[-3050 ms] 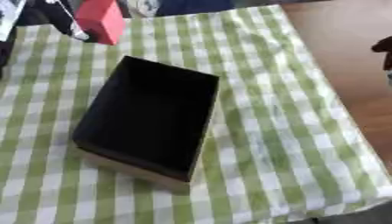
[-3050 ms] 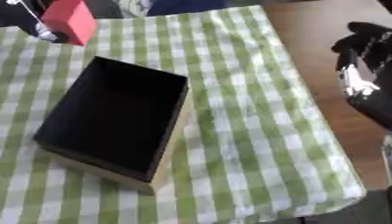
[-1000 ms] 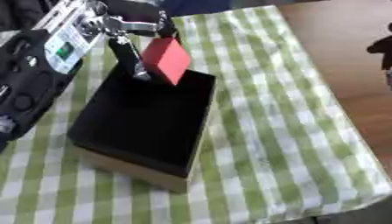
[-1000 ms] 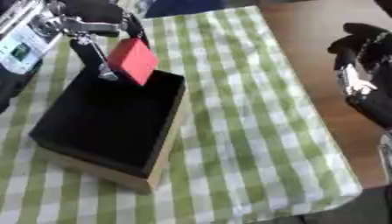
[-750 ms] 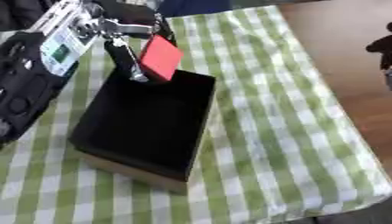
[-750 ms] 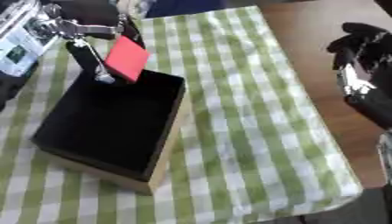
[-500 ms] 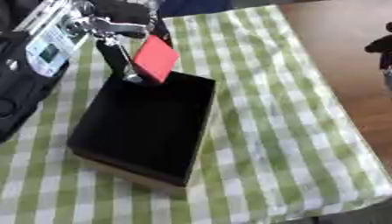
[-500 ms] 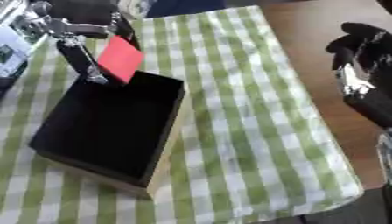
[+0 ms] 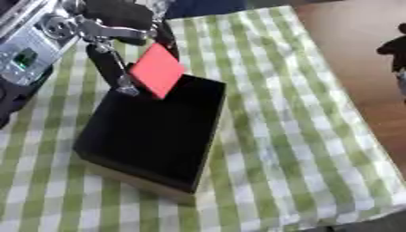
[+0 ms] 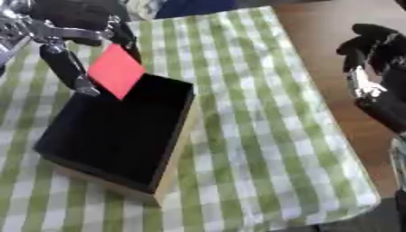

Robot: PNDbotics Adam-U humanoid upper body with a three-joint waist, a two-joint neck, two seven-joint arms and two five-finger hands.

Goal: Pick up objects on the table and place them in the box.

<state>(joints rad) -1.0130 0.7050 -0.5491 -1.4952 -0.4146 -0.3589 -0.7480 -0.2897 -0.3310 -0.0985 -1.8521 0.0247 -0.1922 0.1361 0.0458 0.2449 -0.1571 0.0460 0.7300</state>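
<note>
Above box (image 9: pixel 151 131) — red block (image 9: pixel 156 70), tilted.

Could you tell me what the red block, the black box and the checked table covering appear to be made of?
The red square block, pinched in the left robot hand, looks matte and rigid, perhaps foam or plastic. The black rectangular box looks like cardboard: dull black inside, with a tan edge along its near side. The green-and-white checked tablecloth seems to be fabric, since it drapes and wrinkles at the edge.
</note>
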